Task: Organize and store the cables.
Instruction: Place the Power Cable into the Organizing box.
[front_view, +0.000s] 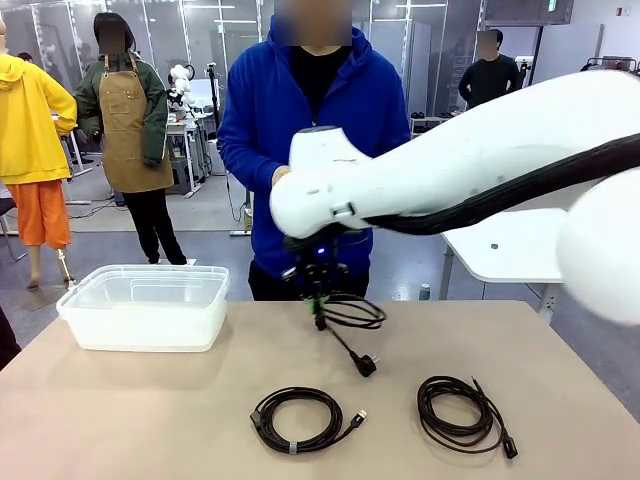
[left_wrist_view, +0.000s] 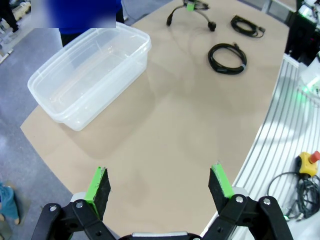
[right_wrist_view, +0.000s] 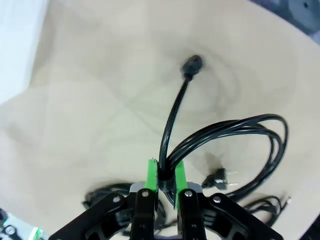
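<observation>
While the right tool (front_view: 318, 303) is clenched on the black power cable (front_view: 356, 312), its loops hang just beside the pads, above the worktop (front_view: 120, 400), one end dangling lowest. A tied coil (front_view: 296, 418) and a looser coil (front_view: 462, 412) lie flat nearer the robot. The left tool (left_wrist_view: 160, 182) gapes over bare worktop.

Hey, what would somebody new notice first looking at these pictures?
The right gripper, shut on a coiled power cable, holds it above the middle of the table, in front of a person in blue. A taped coil and another coil lie near the front edge, and an empty clear tub sits at the left.
</observation>
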